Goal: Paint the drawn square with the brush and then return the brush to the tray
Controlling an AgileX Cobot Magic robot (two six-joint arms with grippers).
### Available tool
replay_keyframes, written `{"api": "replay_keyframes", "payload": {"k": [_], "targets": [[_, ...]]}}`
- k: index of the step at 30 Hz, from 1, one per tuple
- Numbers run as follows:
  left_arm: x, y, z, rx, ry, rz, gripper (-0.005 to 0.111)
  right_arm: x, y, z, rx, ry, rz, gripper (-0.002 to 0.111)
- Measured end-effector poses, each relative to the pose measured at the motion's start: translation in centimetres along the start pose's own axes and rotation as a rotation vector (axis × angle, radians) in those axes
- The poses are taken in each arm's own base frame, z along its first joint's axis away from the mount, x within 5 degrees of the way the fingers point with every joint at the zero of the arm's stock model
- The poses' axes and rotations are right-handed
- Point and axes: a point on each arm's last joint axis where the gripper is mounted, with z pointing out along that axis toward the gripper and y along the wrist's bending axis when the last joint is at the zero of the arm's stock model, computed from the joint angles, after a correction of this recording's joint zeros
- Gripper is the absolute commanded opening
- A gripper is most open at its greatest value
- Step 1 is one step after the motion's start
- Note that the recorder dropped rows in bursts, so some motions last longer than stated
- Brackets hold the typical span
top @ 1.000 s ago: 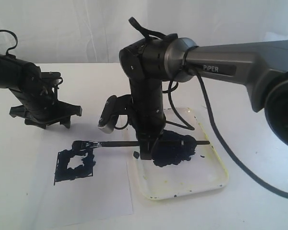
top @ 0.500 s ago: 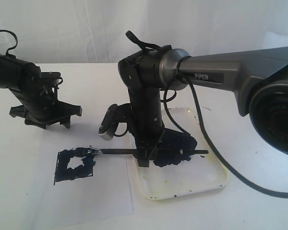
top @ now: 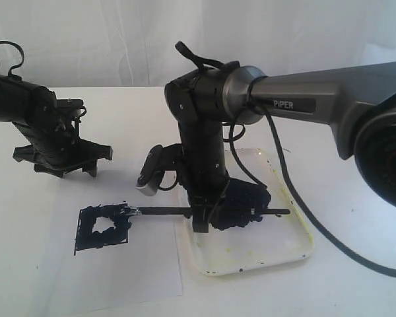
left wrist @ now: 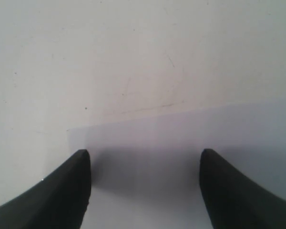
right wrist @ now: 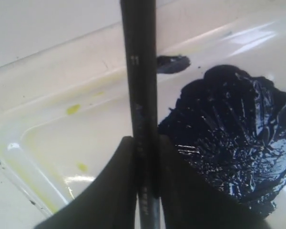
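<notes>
Right now the right gripper (top: 200, 223) points straight down at center frame in the exterior view, over the left edge of the tray (top: 270, 247), w/ its fingers (right wrist: 109, 191) pinched narrow on the brush (top: 165, 211). Right wrist view confirms: the dark handle (right wrist: 139, 71) runs up btwn both fingers, a small "11" printed on it, clamped tight. The brush lies approx. horizontal; its bristle end touches the upper right corner of the drawn square (top: 104, 228), and its tail end reaches right across the paint blob (top: 241, 205) in the tray. The square sits lower left of the frame on the white paper (top: 138, 277); its border is daubed blue-black, w/ an uneven white patch bare in the middle. The tray sits just right of the paper, touching or overlapping its edge, can't tell which. Yellowish stains and dark specks show on the tray floor (right wrist: 62, 143) beside the glossy blob (right wrist: 229, 133). The left gripper (top: 63, 162) hangs at upper left, well apart from the square, above the counter (top: 356, 284). Its fingers (left wrist: 62, 191) are spread wide w/ nothing btwn them, only a paper edge and bare counter (left wrist: 109, 57) below.
</notes>
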Motion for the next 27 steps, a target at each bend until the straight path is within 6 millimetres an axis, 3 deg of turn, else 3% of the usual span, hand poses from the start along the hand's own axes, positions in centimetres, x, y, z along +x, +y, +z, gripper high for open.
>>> {"api": "replay_keyframes", "payload": {"k": [13, 27], "targets": [[0.0, 0.0, 0.0, 0.000, 0.000, 0.000, 0.068, -1.3, 1.5, -0.6, 0.001, -0.011, -0.039, 0.000], [0.0, 0.0, 0.0, 0.000, 0.000, 0.000, 0.068, -0.7, 0.5, 0.9, 0.088, 0.104, 0.003, 0.000]]}}
